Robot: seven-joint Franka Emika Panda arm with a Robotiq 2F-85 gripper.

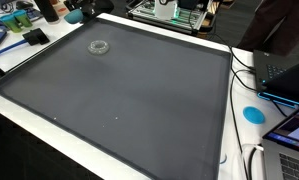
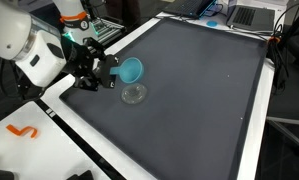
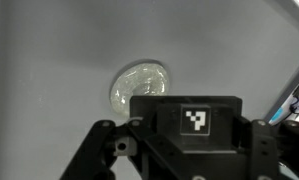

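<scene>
Dish (image 2: 134,94) on mat (image 2: 204,95), cup (image 2: 130,71) just beside it, pincer (image 2: 112,68) at cup

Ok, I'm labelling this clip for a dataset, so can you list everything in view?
Mat: one, dark grey, covering the table.
Table: one, white, under the mat.
Clear round dish: one, transparent, on the mat below the gripper.
Blue cup: one, light blue, at the gripper's tip; grip unclear.
Blue disc: one, blue, on the table beside the mat.
Laptops: at least two, dark, past the mat's edge.
Cables: several, black and white, near the laptops.
Orange squiggle: one, on the table by the arm.
Robot arm: one, white.
Gripper: one, black.
</scene>
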